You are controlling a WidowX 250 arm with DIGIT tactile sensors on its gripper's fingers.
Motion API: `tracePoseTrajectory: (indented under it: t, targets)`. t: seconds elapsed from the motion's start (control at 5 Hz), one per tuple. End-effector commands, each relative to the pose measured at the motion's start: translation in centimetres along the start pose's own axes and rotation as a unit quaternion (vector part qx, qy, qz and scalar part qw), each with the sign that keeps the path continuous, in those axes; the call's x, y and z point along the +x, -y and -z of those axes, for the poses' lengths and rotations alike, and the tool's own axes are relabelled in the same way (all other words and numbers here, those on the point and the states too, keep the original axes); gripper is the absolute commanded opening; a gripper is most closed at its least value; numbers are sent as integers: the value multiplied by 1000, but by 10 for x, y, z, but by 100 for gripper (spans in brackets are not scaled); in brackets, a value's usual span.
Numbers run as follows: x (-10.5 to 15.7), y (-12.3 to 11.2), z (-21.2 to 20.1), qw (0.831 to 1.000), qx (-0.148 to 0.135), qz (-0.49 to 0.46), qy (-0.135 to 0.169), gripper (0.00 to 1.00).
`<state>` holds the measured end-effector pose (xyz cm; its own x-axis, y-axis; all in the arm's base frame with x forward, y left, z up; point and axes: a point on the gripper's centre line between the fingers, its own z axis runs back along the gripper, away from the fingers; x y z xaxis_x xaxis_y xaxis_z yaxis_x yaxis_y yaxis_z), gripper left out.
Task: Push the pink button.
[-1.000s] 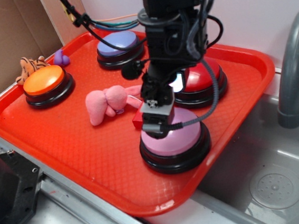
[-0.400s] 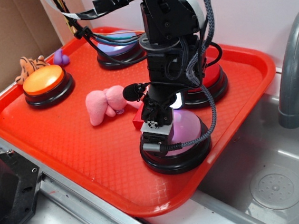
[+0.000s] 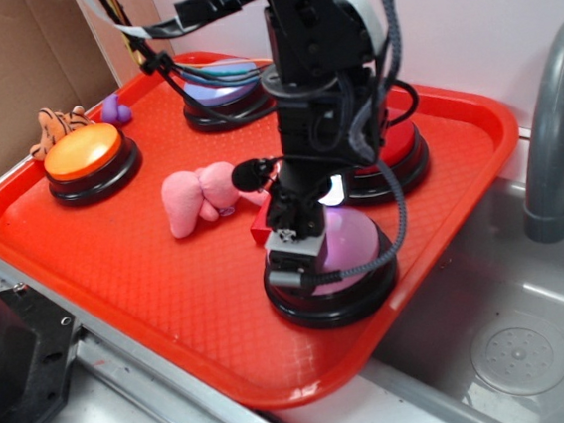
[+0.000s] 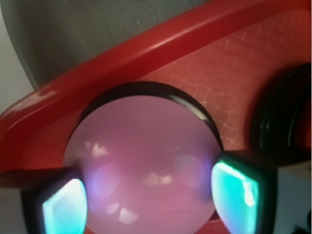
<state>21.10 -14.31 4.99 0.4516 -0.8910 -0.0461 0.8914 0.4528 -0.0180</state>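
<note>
Lowered since one second ago, from a hover above the dome to contact low on it, with almost no further shift over the last fraction of a second. Pincer (image 3: pixel 293 262) pointed straight down at lower centre of the exterior frame, resting on the near side of the pink button (image 3: pixel 350 240), which sits close to the near-right rim of the red tray (image 3: pixel 118 277). Vertical posture judged suited to a downward press through the dome cap rather than a grasp. In the wrist view, pink button (image 4: pixel 141 161) filling the middle of the frame, with one fingertip (image 4: pixel 63 204) at lower left and the other at lower right, spread apart across the dome. Pincer therefore released, gripping nothing, bearing on the cap only. Elsewhere on the tray, each placed apart from the target: red button (image 3: pixel 397 155) just behind the arm, blue button (image 3: pixel 212 90) at upper centre, orange button (image 3: pixel 85 155) at left, pink plush toy (image 3: pixel 200 194) at centre left. Whether the cap is fully depressed: not discernible.
</note>
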Motion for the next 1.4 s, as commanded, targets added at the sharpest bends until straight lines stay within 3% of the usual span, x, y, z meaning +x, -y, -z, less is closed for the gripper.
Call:
tracePoseTrajectory:
  t: [0.0, 0.2, 0.4, 0.8, 1.2]
  targets:
    - [-9, 11, -41, 999, 42, -10, 30, 100]
    - [-11, 12, -54, 999, 43, -1, 22, 100]
    - [-15, 14, -65, 999, 31, 3, 44, 100]
    - [-22, 16, -76, 998, 44, -3, 39, 100]
    - [-27, 17, -83, 999, 37, -2, 39, 100]
